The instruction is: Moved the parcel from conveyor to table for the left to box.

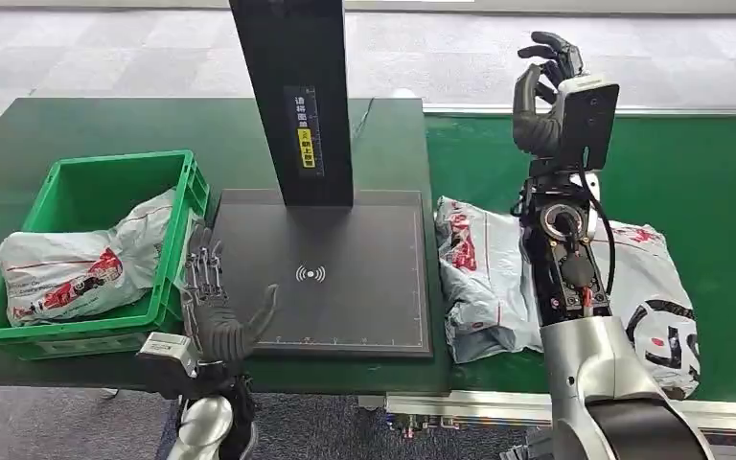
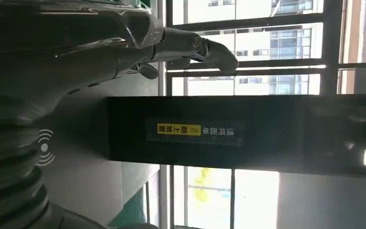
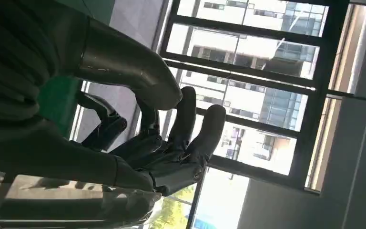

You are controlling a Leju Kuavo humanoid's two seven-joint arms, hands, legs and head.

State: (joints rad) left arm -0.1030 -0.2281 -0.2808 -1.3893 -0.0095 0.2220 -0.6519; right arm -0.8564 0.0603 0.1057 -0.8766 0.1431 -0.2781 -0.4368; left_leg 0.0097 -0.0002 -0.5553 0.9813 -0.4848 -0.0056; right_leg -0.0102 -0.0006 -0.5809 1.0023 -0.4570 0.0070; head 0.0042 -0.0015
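Both robot hands standing empty; parcel lying on the conveyor beside the scanner plate.

The parcel [image 1: 484,278], a white bag with red print, is lying on the green conveyor [image 1: 709,172] just right of the scanner plate [image 1: 345,278], partly under the right arm. The right robot hand [image 1: 546,91] is hanging raised beyond the parcel, fingers apart, holding nothing. The left robot hand [image 1: 216,307] is hovering at the plate's near left corner, fingers spread, holding nothing. Left of the plate, the green box [image 1: 77,192] is carrying another bagged parcel [image 1: 86,259] on the bench [image 1: 105,125].

A crumpled white printed parcel [image 1: 484,278] lies flat on the green conveyor [image 1: 709,182].
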